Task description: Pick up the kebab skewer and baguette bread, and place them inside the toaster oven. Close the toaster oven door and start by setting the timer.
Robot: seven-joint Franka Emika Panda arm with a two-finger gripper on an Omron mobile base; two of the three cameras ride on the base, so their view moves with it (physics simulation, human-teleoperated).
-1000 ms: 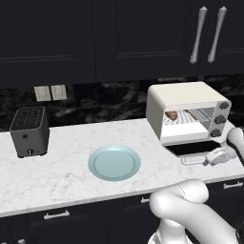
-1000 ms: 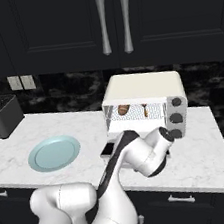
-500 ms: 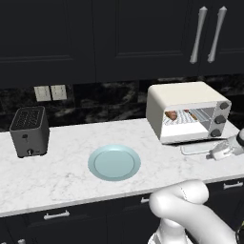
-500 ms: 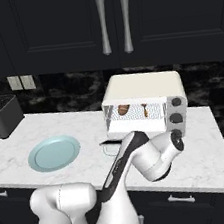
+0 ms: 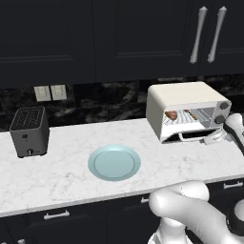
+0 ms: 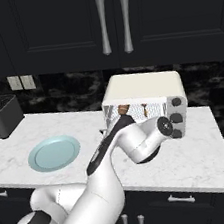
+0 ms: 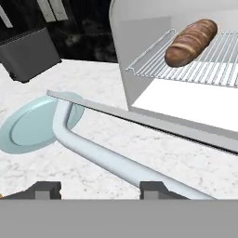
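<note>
Handling: door (image 7: 153, 122) judged stiff and hinged, light to swing; its silver handle (image 7: 102, 155) looked smooth and slippery, best taken near mid-bar.
Toaster: dark slot toaster (image 5: 29, 131) stood far left on the surface (image 5: 62, 171), well apart from the job.
Plate: blue plate (image 5: 114, 162) lay bare, mid-surface.
Tool: tool (image 7: 100, 189) sat low at the handle, both fingertips on the outer side of the bar; jaws partly apart, not pinching it.
Oven: oven (image 5: 183, 109) stood at the right of the surface, door hanging partly down, cavity open.
Bread: baguette (image 7: 191, 41) lay on the wire rack (image 7: 204, 62), inside.
Skewer: reddish-brown bits (image 5: 193, 115) on the rack in the left base view were likely the skewer; too small to be sure.
Hidden: knobs (image 6: 175, 118) partly covered by the arm in the right base view; door hinge cut off in the hand view.
</note>
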